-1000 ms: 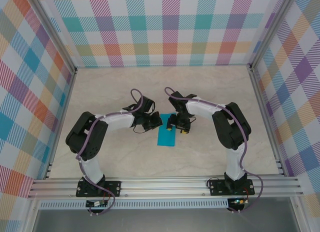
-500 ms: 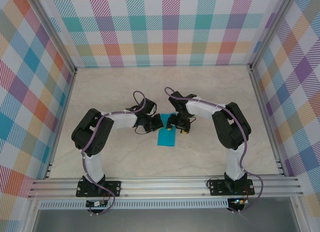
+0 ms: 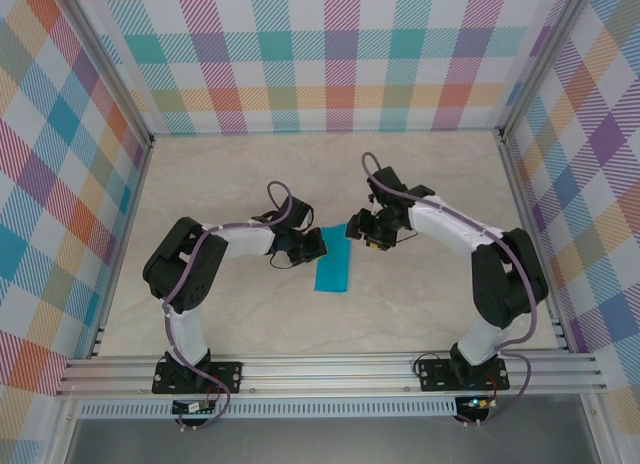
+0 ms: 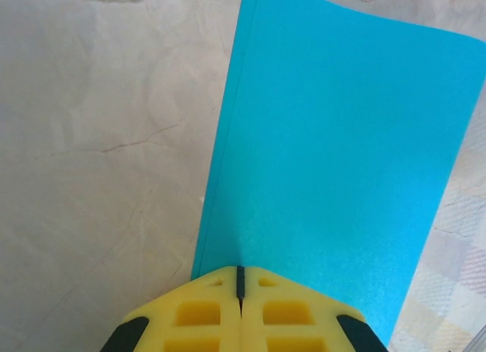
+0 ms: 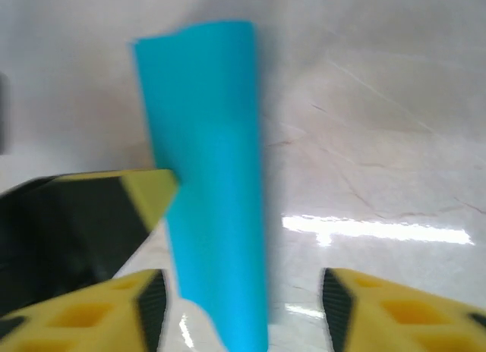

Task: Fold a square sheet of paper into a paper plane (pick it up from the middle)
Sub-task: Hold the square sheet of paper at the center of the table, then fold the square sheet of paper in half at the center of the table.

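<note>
The square sheet of paper (image 3: 335, 272) lies flat on the table, doubled over into a narrow teal-blue rectangle rather than a dart. My left gripper (image 3: 312, 246) is shut, and its yellow tip (image 4: 240, 272) rests on the sheet (image 4: 334, 155) just inside its left long edge. Whether any paper is pinched between the fingers cannot be told. My right gripper (image 3: 358, 230) hangs open just right of the sheet's far end, clear of it. In the right wrist view the sheet (image 5: 216, 193) runs blurred between the spread fingers (image 5: 241, 306), with the left gripper's yellow-and-black finger (image 5: 83, 215) at the left.
The pale marble tabletop (image 3: 230, 174) is bounded by aluminium rails (image 3: 330, 369) at the near edge and checked walls (image 3: 330, 54) on three sides. Both arm elbows (image 3: 175, 269) (image 3: 505, 274) bulge outward beside the work area.
My right arm has lifted up from the sheet's far end. The left gripper stayed at the sheet's left edge, barely shifting.
</note>
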